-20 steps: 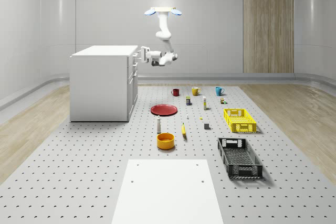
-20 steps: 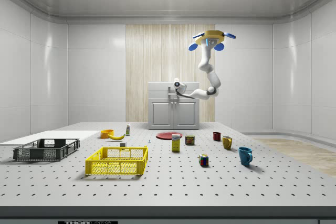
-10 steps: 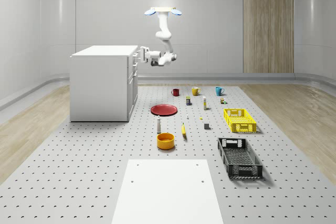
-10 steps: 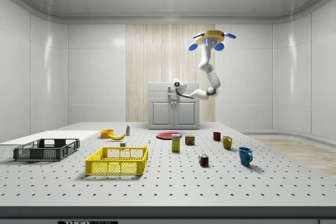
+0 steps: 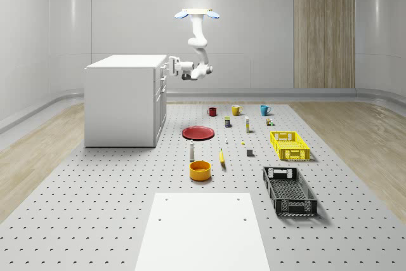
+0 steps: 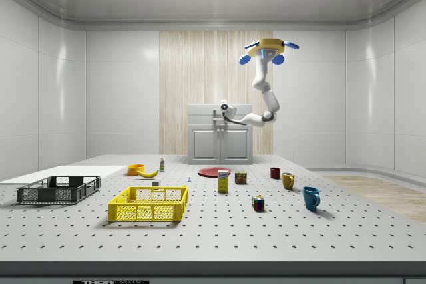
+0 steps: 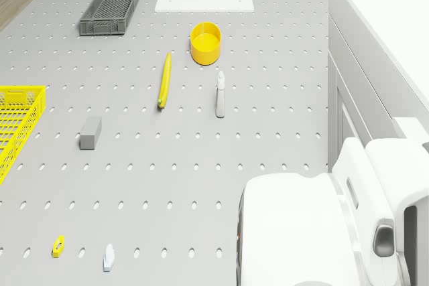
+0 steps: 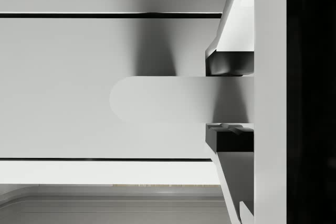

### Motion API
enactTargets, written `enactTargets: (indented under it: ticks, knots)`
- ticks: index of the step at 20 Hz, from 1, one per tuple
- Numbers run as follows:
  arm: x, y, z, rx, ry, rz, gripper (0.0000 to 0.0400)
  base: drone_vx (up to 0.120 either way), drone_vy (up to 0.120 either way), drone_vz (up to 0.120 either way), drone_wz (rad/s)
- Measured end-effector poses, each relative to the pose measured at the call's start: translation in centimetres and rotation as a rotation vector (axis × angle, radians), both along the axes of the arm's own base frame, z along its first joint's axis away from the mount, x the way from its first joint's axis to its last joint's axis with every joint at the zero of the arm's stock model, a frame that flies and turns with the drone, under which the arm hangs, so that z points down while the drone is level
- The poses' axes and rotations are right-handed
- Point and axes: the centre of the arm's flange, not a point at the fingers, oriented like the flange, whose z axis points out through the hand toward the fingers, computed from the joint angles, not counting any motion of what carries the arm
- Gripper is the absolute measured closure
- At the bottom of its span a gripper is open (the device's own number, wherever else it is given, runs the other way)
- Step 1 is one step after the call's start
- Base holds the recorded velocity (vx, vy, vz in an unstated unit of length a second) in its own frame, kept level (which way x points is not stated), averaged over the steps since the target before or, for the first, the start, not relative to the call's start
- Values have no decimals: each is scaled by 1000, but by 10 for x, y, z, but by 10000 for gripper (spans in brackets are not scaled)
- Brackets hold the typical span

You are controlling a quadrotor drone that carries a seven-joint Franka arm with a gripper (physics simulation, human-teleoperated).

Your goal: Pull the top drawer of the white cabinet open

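Now the gripper point(image 8: 229, 99) is clenched on the handle point(image 8: 157, 99) of the top drawer point(image 5: 163, 70) of the white cabinet point(image 5: 120, 99), with the drone point(image 5: 196, 13) hovering beside it. Pull straight outward, level, keeping the pads square so the handle cannot slip.

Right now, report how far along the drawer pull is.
Done: the drone hovers beside the white cabinet, arm reaching to its front. In hand: the gripper straddles the top drawer's handle, one finger pad on each side. Left: the pull itself; in the whole-scene view the drawer front does not look drawn out.
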Motion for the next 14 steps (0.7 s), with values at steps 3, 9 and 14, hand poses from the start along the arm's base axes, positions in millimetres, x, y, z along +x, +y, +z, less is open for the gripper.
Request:
enactTargets:
  ticks: [3,9,14]
  knots:
    - [0,-1,-1,-9,-4,1,253,0,0,0,0]
    - [0,-8,4,-9,30,2,271,0,0,0,0]
    - [0,-19,1,-5,0,1,288,0,0,0,0]
